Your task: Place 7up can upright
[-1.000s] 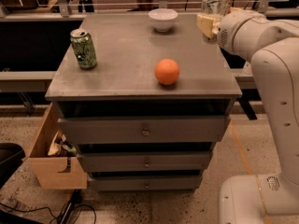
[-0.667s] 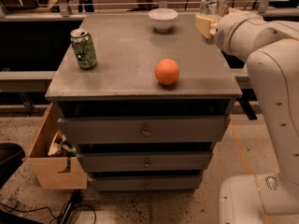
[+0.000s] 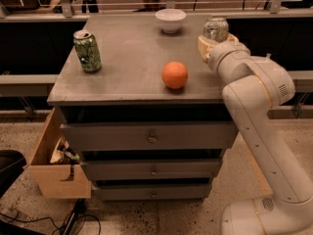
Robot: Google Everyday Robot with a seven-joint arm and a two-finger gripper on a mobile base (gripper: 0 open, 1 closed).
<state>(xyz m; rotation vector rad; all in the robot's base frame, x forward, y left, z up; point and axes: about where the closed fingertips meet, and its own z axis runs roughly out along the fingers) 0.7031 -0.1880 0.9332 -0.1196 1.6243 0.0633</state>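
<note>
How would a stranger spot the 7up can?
Look on the grey drawer cabinet, back right corner, right of the white bowl. The 7up can is at the arm's gripper: silvery-grey and mottled, unlike the green can far left.

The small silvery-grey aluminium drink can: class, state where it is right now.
In the camera view the silvery-grey can is at the back right of the grey cabinet top, right of the white bowl, at the cream gripper.
</note>
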